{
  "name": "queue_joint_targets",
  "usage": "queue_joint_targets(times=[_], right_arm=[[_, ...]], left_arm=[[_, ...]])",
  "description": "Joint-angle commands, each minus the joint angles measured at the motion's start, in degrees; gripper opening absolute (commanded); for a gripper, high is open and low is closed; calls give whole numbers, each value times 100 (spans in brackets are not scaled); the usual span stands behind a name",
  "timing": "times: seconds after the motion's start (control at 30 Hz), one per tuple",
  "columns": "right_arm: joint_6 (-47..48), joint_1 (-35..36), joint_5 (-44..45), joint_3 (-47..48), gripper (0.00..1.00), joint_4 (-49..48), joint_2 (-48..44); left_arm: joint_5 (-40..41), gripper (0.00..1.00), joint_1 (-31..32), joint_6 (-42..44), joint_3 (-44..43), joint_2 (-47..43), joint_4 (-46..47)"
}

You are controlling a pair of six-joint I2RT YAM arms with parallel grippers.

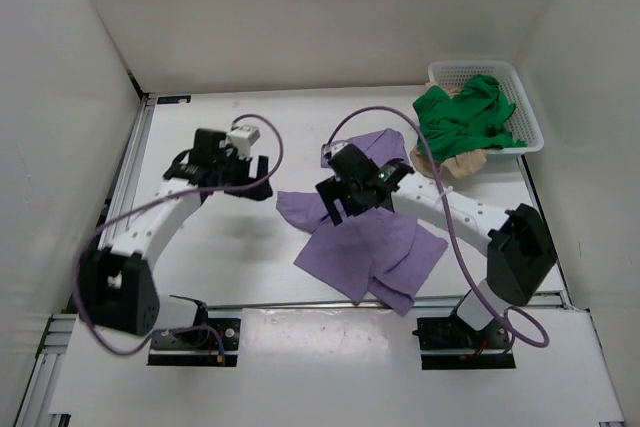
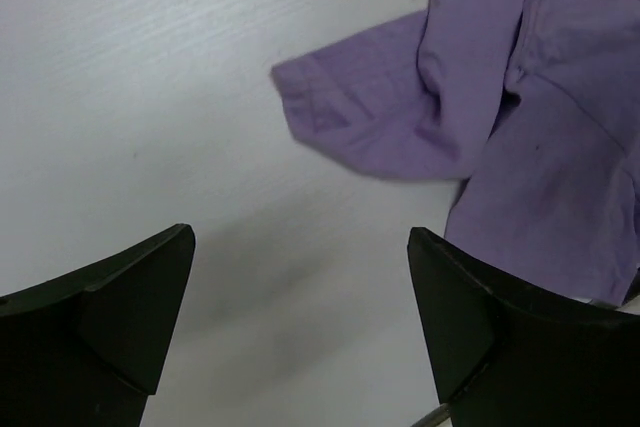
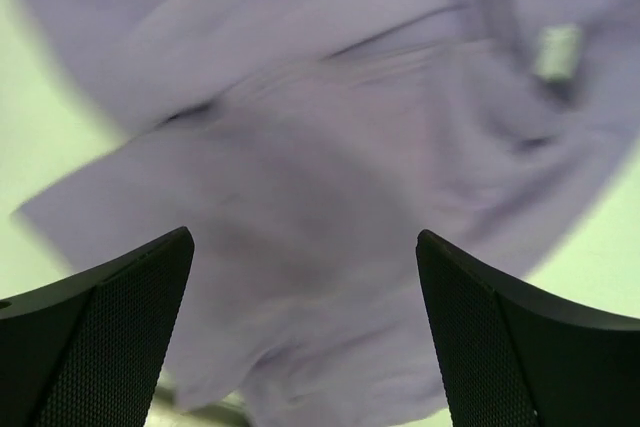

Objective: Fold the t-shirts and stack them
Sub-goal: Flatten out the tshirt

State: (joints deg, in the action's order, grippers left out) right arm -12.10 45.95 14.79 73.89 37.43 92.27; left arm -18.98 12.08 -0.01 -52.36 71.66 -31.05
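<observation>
A soft, rumpled lavender purple cloth t-shirt (image 1: 375,252) lies spread on the smooth white table (image 1: 250,247) at the centre of the overhead frame. It is creased in broad folds, and one short sleeve reaches toward the left. In the upper right corner a white plastic mesh basket (image 1: 528,117) holds a crumpled bright green t-shirt (image 1: 462,117), which spills over the basket's lower left rim. A beige tan t-shirt (image 1: 458,162) peeks out below it, mostly covered, so its shape cannot be read.

The left gripper (image 2: 300,317) hangs over bare table left of centre, its black wedge-shaped fingers (image 2: 130,312) spread wide with nothing between them. Its wrist view shows the hemmed purple sleeve at upper right, beyond the fingertips.

The right gripper (image 3: 305,332) is over the purple shirt's upper part, its finely textured black pads (image 3: 510,347) wide apart and gripping nothing. That wrist view is blurred, so the seams and a pale patch (image 3: 555,52) at upper right are hard to make out. In the overhead view the right arm (image 1: 450,209) hides part of the shirt's upper right edge.
</observation>
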Motion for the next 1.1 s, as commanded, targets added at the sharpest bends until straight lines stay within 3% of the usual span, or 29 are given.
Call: queue_joint_targets(times=[0.0, 0.13, 0.23, 0.33, 0.37, 0.47, 0.5, 0.53, 0.73, 0.87, 1.0, 1.07], right_arm=[[-528, 387, -248, -436, 95, -640, -481], [-794, 528, -485, -691, 95, -702, -727], [-715, 897, -538, -744, 94, -921, -807], [-505, 1196, -643, -797, 91, -992, -702], [-452, 1249, -818, -797, 90, -1044, -571], [-399, 1381, -880, -744, 86, -1097, -307], [-329, 1381, -933, -675, 84, -1097, -236], [-276, 1442, -1003, -596, 84, -1150, -114], [-213, 1504, -758, -472, 81, -1150, 55], [-355, 1241, -705, -533, 81, -1273, -340], [-486, 733, -748, -533, 81, -1273, -657], [-557, 529, -1020, -533, 81, -1335, -658]], left_arm=[[-81, 96, 303, 1, -792, 996, 116], [746, 94, 848, 1, -1171, 2130, 116], [730, 88, 911, 1, -1171, 2623, 116], [572, 65, 911, 1, -1312, 3098, 116], [519, 51, 911, 1, -1399, 3187, 116], [326, 32, 911, 1, -1549, 3399, 116], [247, 16, 911, 1, -1549, 3399, 116], [81, 10, 824, 1, -1549, 3346, 116], [-315, 10, 69, 1, -1645, 2794, -6], [-510, 10, -1125, 1, -2722, 2004, -489], [131, 10, -1007, 1, -3779, 1397, -1262], [280, 10, -901, 1, -3782, 1167, -1316]])
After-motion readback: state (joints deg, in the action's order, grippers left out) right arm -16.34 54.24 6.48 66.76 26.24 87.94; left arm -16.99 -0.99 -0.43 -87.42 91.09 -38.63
